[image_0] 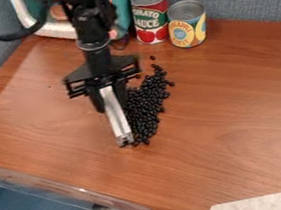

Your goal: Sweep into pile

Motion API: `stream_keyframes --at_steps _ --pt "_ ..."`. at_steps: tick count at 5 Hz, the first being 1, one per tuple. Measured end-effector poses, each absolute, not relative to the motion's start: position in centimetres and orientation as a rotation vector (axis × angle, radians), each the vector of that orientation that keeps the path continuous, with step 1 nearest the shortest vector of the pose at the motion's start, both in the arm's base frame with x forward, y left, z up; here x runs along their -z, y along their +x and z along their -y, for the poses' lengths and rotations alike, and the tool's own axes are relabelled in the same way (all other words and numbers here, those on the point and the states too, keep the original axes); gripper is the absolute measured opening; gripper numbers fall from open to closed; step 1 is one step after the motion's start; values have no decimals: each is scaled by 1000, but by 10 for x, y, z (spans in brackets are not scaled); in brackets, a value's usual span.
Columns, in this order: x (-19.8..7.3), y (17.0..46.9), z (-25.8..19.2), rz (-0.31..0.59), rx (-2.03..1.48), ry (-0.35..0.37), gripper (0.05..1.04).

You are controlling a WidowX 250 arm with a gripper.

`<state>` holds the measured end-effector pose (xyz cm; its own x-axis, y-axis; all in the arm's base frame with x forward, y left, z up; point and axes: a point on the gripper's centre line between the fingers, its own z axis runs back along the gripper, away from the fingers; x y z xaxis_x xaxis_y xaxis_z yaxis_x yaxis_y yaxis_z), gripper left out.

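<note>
The black gripper (pixel 109 96) hangs over the left-middle of the wooden table, its fingers on either side of a long silver tool (pixel 116 116). That tool slants down toward the front, with its lower end at the table. Small black beans (pixel 145 107) lie in an elongated heap along the tool's right side, close against it near the bottom. A few loose beans are scattered behind the heap and at its right edge. The gripper covers part of the heap's left side.
A red-labelled can (pixel 150 16) and a shorter yellow-labelled can (pixel 187 25) stand behind the beans. A teal and white object (pixel 124 0) is behind the arm. White tape (pixel 268 203) marks the table's front right. A clear edge strip (pixel 62 191) borders the front left.
</note>
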<state>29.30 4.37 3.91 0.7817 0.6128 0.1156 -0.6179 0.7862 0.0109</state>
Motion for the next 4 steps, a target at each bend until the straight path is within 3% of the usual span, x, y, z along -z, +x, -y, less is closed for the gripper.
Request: stream_keyframes --at_steps 3,4 --pt "-40 310 57 177 -124 70 378" --pt "-22 321 68 147 -72 72 377"
